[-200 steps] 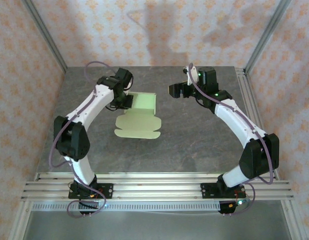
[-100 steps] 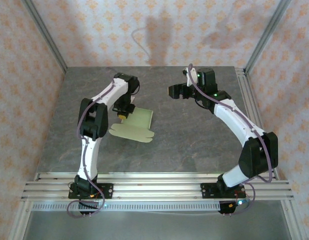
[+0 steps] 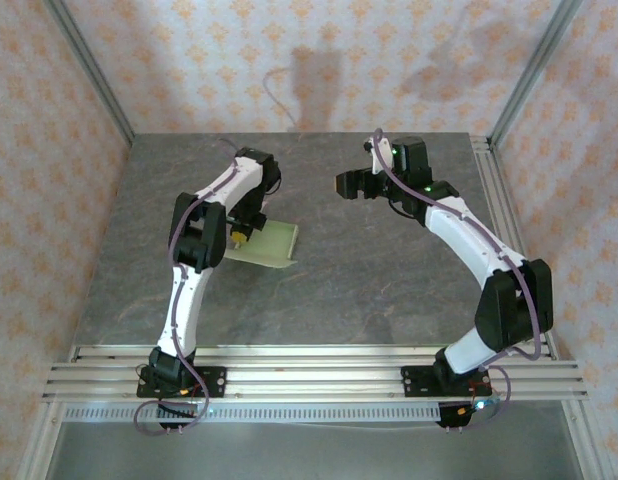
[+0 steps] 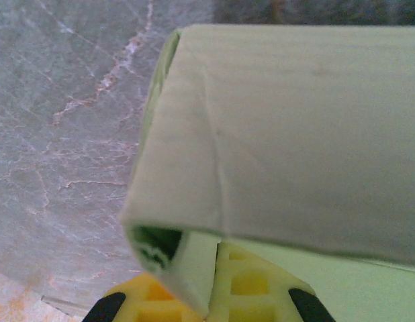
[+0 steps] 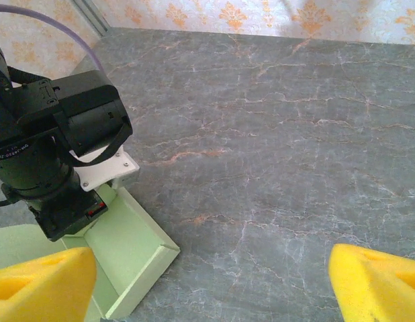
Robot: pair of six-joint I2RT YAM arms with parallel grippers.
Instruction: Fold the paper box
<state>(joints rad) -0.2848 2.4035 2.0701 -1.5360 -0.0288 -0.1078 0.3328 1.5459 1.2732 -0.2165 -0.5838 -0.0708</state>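
Pinching a folded flap of the paper box (image 3: 270, 243), which lay left of centre on the counter (image 3: 389, 290), the left pincer (image 3: 238, 234) was clamped on card; the right pincer (image 3: 351, 184) hung wide open, well apart. Pressing slowly along the crease would likely fold it cleanly

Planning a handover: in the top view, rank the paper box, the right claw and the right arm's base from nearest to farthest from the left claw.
1. paper box: pinched in the left claw itself, left of centre.
2. right claw: across to the right, open, farther back.
3. right arm's base: near-right corner, farthest.
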